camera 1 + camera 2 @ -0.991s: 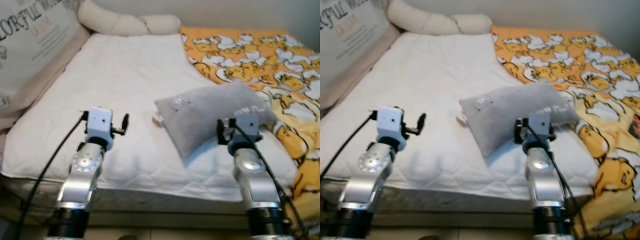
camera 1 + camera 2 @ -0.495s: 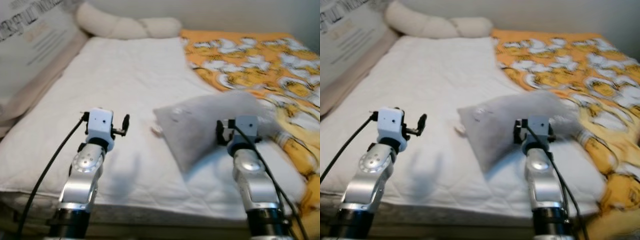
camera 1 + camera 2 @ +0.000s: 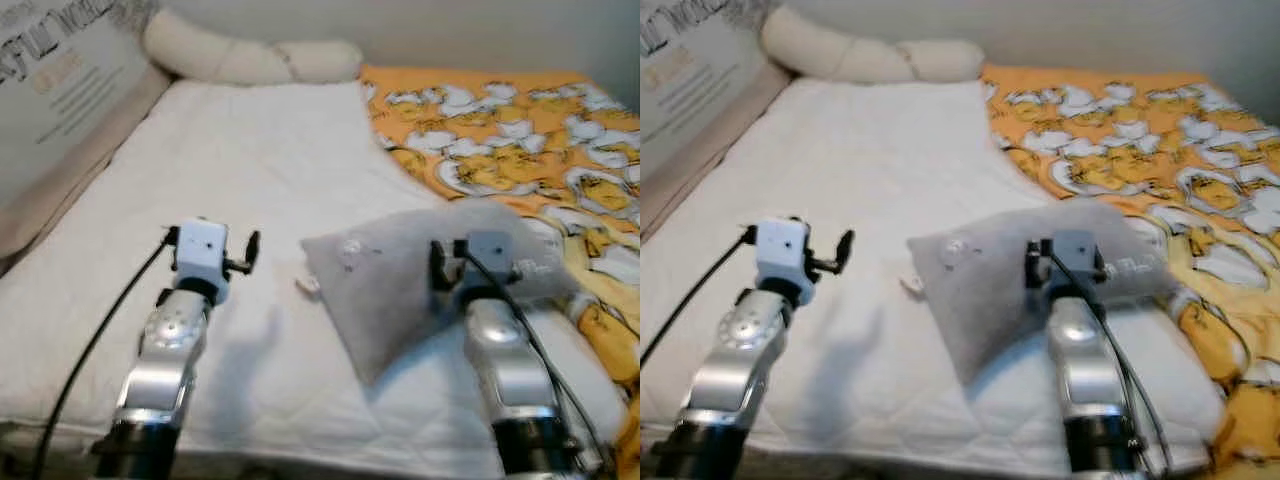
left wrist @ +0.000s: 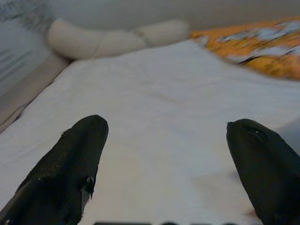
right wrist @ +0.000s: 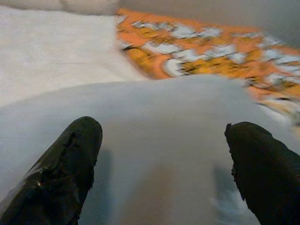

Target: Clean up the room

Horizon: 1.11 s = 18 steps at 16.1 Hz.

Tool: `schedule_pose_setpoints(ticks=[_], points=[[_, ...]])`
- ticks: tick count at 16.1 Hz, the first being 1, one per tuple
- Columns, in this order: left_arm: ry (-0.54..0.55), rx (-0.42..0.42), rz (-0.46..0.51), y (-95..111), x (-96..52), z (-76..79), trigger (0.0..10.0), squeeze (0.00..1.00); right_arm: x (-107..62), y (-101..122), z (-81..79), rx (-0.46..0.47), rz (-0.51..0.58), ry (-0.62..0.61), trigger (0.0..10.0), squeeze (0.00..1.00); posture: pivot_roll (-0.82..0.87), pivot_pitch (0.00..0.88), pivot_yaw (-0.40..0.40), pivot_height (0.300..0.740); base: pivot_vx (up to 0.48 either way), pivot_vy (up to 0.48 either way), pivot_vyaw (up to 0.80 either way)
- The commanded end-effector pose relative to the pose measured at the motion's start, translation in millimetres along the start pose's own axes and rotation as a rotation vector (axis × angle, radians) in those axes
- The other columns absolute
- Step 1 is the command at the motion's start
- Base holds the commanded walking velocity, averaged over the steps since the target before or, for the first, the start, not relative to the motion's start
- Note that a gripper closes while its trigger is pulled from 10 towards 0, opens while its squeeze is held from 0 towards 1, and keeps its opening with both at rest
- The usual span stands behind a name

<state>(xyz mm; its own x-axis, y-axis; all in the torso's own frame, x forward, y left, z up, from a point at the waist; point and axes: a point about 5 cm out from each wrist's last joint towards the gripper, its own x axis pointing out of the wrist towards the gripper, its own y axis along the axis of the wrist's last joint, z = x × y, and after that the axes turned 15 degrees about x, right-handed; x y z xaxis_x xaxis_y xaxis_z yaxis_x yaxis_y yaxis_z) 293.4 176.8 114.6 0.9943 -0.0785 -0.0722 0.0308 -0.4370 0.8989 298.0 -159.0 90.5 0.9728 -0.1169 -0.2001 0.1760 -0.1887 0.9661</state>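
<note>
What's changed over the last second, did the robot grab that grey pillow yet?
Not yet. The camera has closed in on the bed, so the right gripper, fingers open, now reaches over the grey pillow without holding it. The left gripper stays open above the white sheet. The pillow and the orange blanket lie as before.

Both silver arms raised forward, side by side

The left end effector (image 4: 164,159) has its two black fingers (image 4: 70,164) spread wide apart, and the right end effector (image 5: 164,164) is spread the same way (nothing sits between either pair); the right arm (image 3: 505,370) reaches about as far forward as the left arm (image 3: 170,345).
</note>
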Motion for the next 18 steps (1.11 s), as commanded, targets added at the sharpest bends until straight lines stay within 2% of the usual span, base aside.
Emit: schedule_pose_setpoints(ticks=[1, 5, 7, 8, 9, 11, 13, 14, 16, 17, 18], points=[[0.002, 0.007, -0.002, -0.1, -0.6, 0.6, 10.0, 0.0, -0.3, 1.7, -0.9, -0.002, 0.006, 0.013, 10.0, 0.0, 0.07, 0.0, -0.001, 0.74, 0.0, 0.0, 0.0], [-0.002, 0.015, -0.001, -1.1, -1.9, 1.5, 10.0, 0.0, 1.1, 1.5, 2.2, 0.017, 0.007, -0.002, 10.0, 0.0, 0.08, 0.0, -0.007, 0.74, 0.0, 0.0, 0.0], [-0.042, 0.029, -0.003, -2.2, -2.8, 4.3, 10.0, 0.0, 5.1, 4.0, 9.7, 0.021, 0.003, -0.038, 10.0, 0.0, 0.08, 0.0, -0.009, 0.74, 0.0, 0.0, 0.0], [-0.087, 0.045, -0.004, -3.4, -4.2, 7.6, 10.0, 0.0, 7.4, 5.5, 14.2, 0.062, -0.006, -0.05, 10.0, 0.57, 0.08, 0.0, -0.01, 0.74, 0.0, 0.0, 0.0], [-0.125, 0.062, -0.001, -3.9, -5.6, 10.3, 10.0, 0.0, 9.7, 7.2, 20.0, 0.106, -0.013, -0.073, 10.0, 1.0, 0.07, 0.0, -0.009, 0.74, 0.0, 0.0, 0.0], [-0.158, 0.072, 0.018, -2.4, -7.4, 10.5, 10.0, 0.0, 12.8, 9.1, 31.9, 0.177, -0.039, -0.122, 10.0, 1.0, 0.08, 0.0, -0.011, 0.74, 0.0, 0.0, 0.0], [-0.307, 0.083, 0.067, 2.8, -15.5, 15.6, 10.0, 0.0, 10.8, -3.3, 55.0, 0.31, -0.132, -0.287, 10.0, 1.0, 0.07, 0.0, -0.011, 0.74, 0.0, 0.0, 0.0], [-0.387, 0.104, 0.086, 3.7, -21.6, 19.4, 10.0, 0.0, 8.9, -12.2, 56.5, 0.377, -0.187, -0.286, 10.0, 1.0, 0.08, 0.0, -0.011, 0.74, 0.0, 0.0, 0.0], [-0.434, 0.111, 0.1, 4.2, -26.3, 20.2, 10.0, 0.0, 7.6, -21.2, 50.0, 0.484, -0.253, -0.208, 10.0, 1.0, 0.08, 0.0, -0.012, 0.74, 0.0, 0.0, 0.0], [-0.467, 0.094, 0.114, 6.3, -28.5, 18.5, 10.0, 0.0, 6.1, -26.1, 47.2, 0.659, -0.281, -0.174, 10.0, 1.0, 0.08, 0.0, -0.013, 0.74, 0.0, 0.0, 0.0], [-0.494, 0.091, 0.12, 7.4, -29.9, 18.5, 10.0, 0.0, 5.1, -29.6, 48.1, 0.745, -0.295, -0.178, 10.0, 1.0, 0.08, 0.0, -0.013, 0.74, 0.0, 0.0, 0.0]])
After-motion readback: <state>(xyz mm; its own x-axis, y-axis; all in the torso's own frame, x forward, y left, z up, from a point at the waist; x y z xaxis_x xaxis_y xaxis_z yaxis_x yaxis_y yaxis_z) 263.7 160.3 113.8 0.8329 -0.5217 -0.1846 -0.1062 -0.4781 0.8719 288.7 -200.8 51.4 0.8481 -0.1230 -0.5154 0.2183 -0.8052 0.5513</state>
